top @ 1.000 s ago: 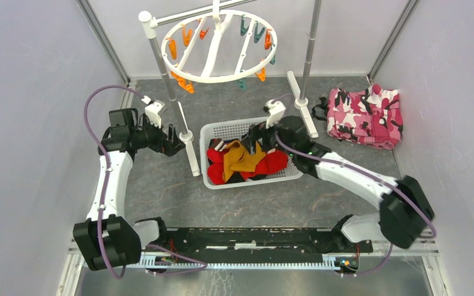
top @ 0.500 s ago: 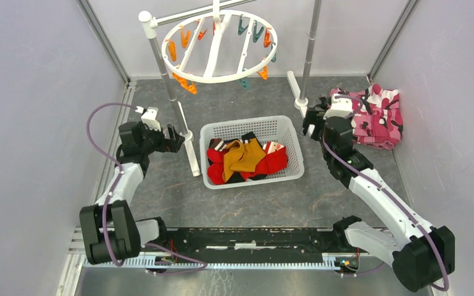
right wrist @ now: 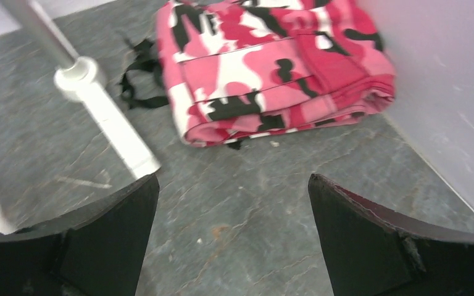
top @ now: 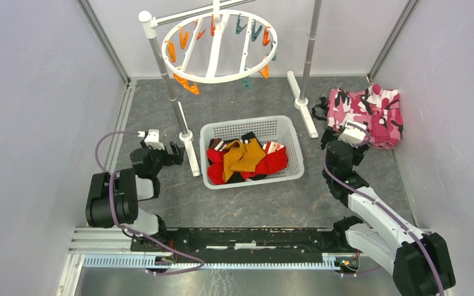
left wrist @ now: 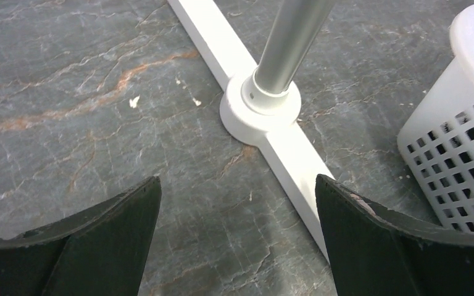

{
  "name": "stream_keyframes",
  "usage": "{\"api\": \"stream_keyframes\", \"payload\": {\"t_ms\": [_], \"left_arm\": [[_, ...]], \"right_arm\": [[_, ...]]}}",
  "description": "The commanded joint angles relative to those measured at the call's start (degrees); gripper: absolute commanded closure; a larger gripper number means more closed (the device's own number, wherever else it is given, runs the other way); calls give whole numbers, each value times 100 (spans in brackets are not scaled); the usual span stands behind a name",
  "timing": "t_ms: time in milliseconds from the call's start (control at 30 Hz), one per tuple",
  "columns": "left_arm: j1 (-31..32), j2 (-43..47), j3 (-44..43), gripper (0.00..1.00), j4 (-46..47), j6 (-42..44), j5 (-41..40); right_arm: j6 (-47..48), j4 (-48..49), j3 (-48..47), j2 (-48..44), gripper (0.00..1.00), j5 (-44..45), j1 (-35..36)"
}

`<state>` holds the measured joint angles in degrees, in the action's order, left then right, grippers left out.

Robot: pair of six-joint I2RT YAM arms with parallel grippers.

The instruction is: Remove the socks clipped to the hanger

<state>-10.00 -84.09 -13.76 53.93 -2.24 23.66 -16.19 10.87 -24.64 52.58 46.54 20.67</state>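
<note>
The hanger [top: 222, 79], a round white ring with orange and teal clips, hangs from the rack at the back; no sock shows on its clips. The socks [top: 247, 159], red, mustard and black, lie heaped in the white basket [top: 247, 122]. My left gripper [top: 173, 152] [left wrist: 237, 179] is open and empty, low over the floor just left of the rack's pole base [left wrist: 260, 108]. My right gripper [top: 343, 145] [right wrist: 233, 177] is open and empty too, right of the basket and facing the pink cloth.
A folded pink camouflage cloth [top: 367, 117] [right wrist: 271, 68] lies at the right wall. The rack's white feet [top: 191, 157] [right wrist: 108, 120] flank the basket, whose wall [left wrist: 457, 142] shows at the right in the left wrist view. Grey walls close in on both sides.
My right gripper left the spot over the basket and swung right, to beside the pink cloth. The left arm folded back and lowered toward the rack's foot.
</note>
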Motion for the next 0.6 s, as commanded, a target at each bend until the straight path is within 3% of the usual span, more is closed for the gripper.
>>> {"api": "stream_keyframes", "payload": {"t_ms": [0,133,233,333,400,567], "left_arm": [[138,20,365,0,1810,-95,-392],[350,-831,1130,0,4258,-139,-709],[362,-383,952,0,3167,21,-797],[362,-478,561,0,2678,-106,-856],[430,-405,228,0,1860,0,-932],[582,-396,163,0,1734,94,-1158]], "right_arm": [[430,1264,442,96,2,1093,-186],[691,1703,597,696,2,1167,-407],[694,1995,716,1085,2,1036,-504],[620,2188,764,1211,2,690,-510],[642,2232,775,1198,2,506,-505],[1047,2616,892,1199,2,238,-504]]}}
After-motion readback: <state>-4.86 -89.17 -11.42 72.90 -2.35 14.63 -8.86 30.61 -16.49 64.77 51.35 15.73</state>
